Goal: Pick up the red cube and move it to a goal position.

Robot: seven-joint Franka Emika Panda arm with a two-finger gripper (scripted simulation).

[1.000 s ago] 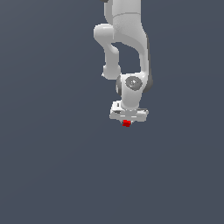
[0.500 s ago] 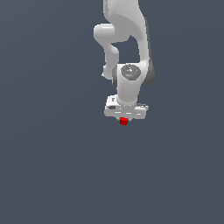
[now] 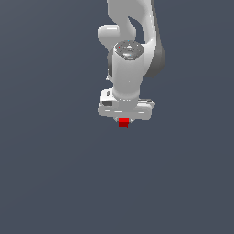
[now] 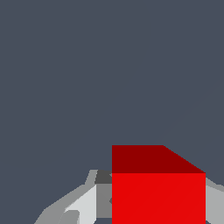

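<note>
Claw (image 3: 123, 119) clamped on the red cube (image 3: 123, 122) — fingers (image 4: 83, 205) flanking it.

A flat, even slate-grey backdrop (image 3: 45, 173) in both views, under soft, uniform light.

The arm (image 3: 132, 50) comes down from the top of the exterior view, a bit toward that view's right. The gripper (image 3: 124, 119) sits at its lower end, pointing down. The cube (image 3: 123, 122) is right under the gripper body, tucked between the fingers (image 4: 78, 205). In the wrist view the cube (image 4: 157, 192) sits between them too, up close to the camera.
</note>
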